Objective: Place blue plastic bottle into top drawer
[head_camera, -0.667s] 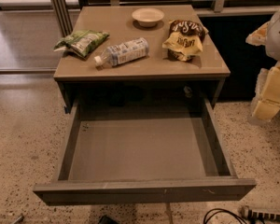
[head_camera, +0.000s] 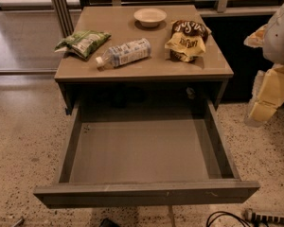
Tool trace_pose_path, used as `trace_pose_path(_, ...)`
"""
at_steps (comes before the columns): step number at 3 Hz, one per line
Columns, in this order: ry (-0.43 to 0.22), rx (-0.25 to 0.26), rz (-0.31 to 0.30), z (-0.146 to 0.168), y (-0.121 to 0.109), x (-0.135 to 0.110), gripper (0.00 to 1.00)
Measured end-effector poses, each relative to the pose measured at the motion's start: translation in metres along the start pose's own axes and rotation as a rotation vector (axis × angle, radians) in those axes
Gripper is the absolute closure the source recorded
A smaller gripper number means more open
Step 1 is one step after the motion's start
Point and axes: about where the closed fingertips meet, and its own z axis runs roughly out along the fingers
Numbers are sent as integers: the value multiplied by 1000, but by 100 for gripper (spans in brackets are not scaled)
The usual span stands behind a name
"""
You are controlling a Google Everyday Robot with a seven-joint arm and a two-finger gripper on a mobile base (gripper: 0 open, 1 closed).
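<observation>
The blue plastic bottle (head_camera: pixel 124 53) lies on its side on the table top (head_camera: pixel 146 67), left of centre, its white cap pointing left. The top drawer (head_camera: pixel 142 148) is pulled fully out below the table and its floor is bare. My gripper (head_camera: pixel 257 113) hangs at the right edge of the view, beside the table's right side and level with the drawer's back. It is well away from the bottle and holds nothing that I can see.
A green snack bag (head_camera: pixel 83 42) lies left of the bottle. A yellow and brown snack bag (head_camera: pixel 187 41) lies to its right. A small white bowl (head_camera: pixel 150 16) stands at the back. Cables (head_camera: pixel 236 217) lie on the speckled floor at the bottom right.
</observation>
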Motion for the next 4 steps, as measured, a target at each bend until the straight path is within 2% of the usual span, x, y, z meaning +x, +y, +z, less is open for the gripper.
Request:
trace_pose_path(1, -77, -19, -59, 27, -17, -38, 0)
trace_pose_path(2, -150, -36, -144, 61, -41, -90, 0)
trace_pose_path(3, -197, -34, -241, 91, -68, -149, 0)
trace_pose_path(4, -195, -31, -251, 92, -70, -151, 0)
